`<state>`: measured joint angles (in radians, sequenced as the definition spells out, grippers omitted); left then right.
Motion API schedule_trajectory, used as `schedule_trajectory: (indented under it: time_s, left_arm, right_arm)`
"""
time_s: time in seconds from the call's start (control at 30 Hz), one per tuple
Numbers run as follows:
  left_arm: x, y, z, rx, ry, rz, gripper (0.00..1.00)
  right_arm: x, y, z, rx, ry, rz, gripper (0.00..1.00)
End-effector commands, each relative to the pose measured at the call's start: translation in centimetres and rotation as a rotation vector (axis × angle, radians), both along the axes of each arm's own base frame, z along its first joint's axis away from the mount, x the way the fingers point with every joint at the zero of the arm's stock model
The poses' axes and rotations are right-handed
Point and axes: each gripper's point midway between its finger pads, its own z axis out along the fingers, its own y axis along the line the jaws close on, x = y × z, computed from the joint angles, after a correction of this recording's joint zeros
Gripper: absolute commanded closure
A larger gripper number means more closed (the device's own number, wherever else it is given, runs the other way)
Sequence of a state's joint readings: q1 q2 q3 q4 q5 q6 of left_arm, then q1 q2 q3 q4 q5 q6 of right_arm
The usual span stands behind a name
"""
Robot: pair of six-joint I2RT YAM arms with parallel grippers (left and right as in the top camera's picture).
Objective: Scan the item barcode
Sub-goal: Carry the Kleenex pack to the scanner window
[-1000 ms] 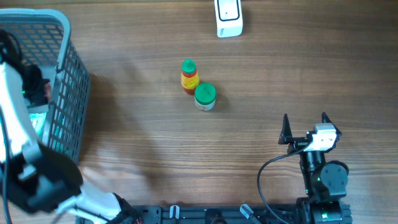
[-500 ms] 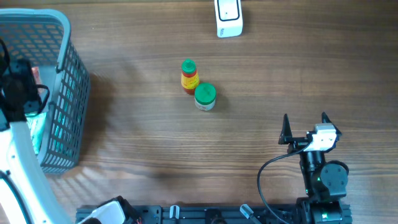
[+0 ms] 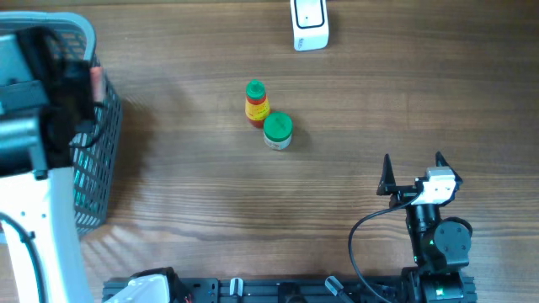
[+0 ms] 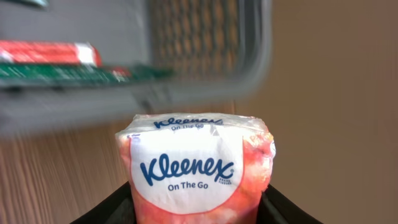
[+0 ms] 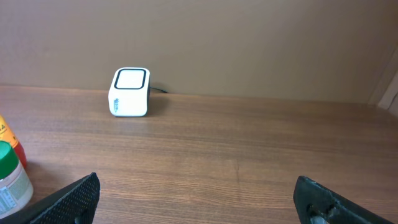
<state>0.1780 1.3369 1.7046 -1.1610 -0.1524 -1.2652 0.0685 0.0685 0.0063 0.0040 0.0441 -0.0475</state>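
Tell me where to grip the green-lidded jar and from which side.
I'd grip the jar around its round green lid, from straight above. It stands upright, and the bottle sits close on its far-left side, so close across the two free sides.

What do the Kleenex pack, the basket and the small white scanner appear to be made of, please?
Kleenex pack: thin glossy plastic film, judging by its wrinkles and sheen.
Basket: probably grey moulded plastic, with a fine lattice wall and a smooth rim.
Scanner: hard white plastic with a smooth finish and a dark-framed pale window on one face.
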Motion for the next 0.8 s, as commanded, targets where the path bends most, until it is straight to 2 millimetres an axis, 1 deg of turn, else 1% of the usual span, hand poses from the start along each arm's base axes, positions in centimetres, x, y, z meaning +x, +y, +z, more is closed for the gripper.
schedule_trajectory:
  time_s: [0.0, 0.07, 0.13, 0.23, 0.33, 0.53, 0.7, 0.77]
  left_arm:
    - [1.4, -5.6, -0.2, 0.024, 0.010, -0.164, 0.48]
    - [1.9, -7.7, -1.2, 0.056, 0.046, -0.214, 0.48]
    - [2.4, -9.9, -2.9, 0.083, 0.097, -0.272, 0.47]
    - [2.9, -13.3, -6.5, 0.112, 0.199, -0.362, 0.46]
    - [3.4, -16.3, -10.7, 0.134, 0.313, -0.440, 0.45]
    - [4.2, -21.3, -18.4, 0.177, 0.497, -0.555, 0.46]
    - [5.2, -24.6, -23.2, 0.186, 0.551, -0.617, 0.46]
    - [5.5, -25.8, -24.7, 0.173, 0.559, -0.639, 0.45]
  right_arm:
    - [0.0, 0.2, 0.1, -0.004, -0.002, 0.012, 0.00]
    - [0.0, 0.2, 0.1, -0.004, -0.002, 0.012, 0.00]
    - [0.0, 0.2, 0.1, -0.004, -0.002, 0.012, 0.00]
    - [0.0, 0.2, 0.1, -0.004, -0.002, 0.012, 0.00]
    - [0.0, 0.2, 0.1, -0.004, -0.002, 0.012, 0.00]
    - [0.0, 0.2, 0.1, -0.004, -0.002, 0.012, 0.00]
    - [0.0, 0.2, 0.1, -0.004, -0.002, 0.012, 0.00]
    - [0.0, 0.2, 0.1, -0.004, -0.002, 0.012, 0.00]
